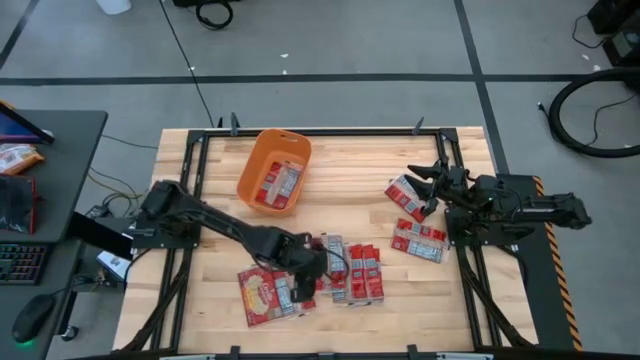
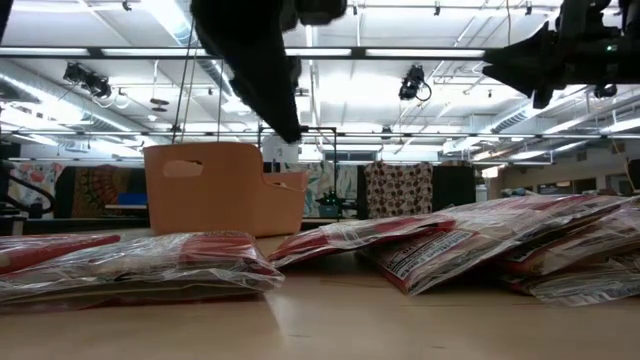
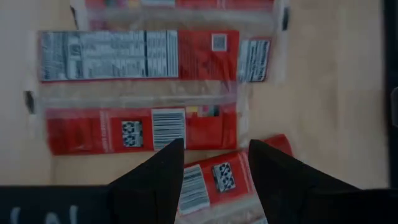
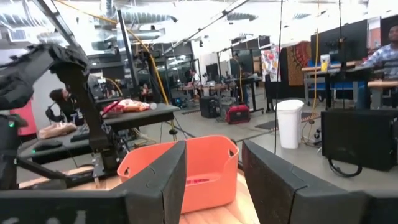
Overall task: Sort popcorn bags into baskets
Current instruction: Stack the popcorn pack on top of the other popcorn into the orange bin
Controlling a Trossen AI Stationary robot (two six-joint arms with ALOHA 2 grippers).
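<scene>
Red-and-white popcorn bags lie flat on the wooden table: a cluster at the near middle, one pile beside it, and two groups at the right. The orange basket stands at the far left-middle with bags inside. My left gripper hangs open above the near cluster, pointing steeply down, with a bag showing below between its fingers, untouched. My right gripper is open, raised at the table's right, pointing level toward the basket.
Black frame rails run along the table's edges. Bare wood lies between the basket and the near cluster. A desk with a keyboard and mouse stands off the table's left side. People show in the room beyond.
</scene>
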